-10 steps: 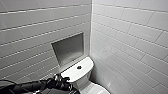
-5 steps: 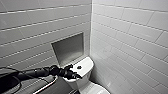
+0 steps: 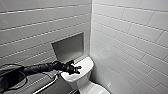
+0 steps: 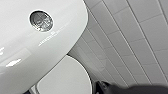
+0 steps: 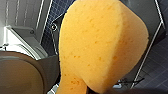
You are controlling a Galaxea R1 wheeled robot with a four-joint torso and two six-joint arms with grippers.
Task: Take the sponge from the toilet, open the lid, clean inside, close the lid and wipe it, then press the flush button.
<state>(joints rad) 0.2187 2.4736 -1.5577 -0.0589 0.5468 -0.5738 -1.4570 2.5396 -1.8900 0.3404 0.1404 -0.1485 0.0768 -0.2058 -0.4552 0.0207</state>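
Left gripper (image 3: 73, 68) hovers over the tank top (image 4: 22, 50) of the toilet (image 3: 83, 76), the arm reaching in from the side wall. Whether it is open or closed: cannot tell. The flush button (image 4: 41, 21), dark and round, sits mid-tank and lies close below the left wrist camera, so I judge the gripper is above it and a little off to one side. Contact with the tank cannot be confirmed. The button is round, so it has no long axis to line up with; the approach looks like a straight push down. The lid (image 4: 65, 80) is down, in front of the tank. The sponge (image 5: 100, 45) hangs clear of the floor beside the bowl, clamped in the right gripper (image 5: 98, 90), well away from the button. The left arm is plainly the nearer one. Judgement: pressing step in hand, button not yet visibly depressed.
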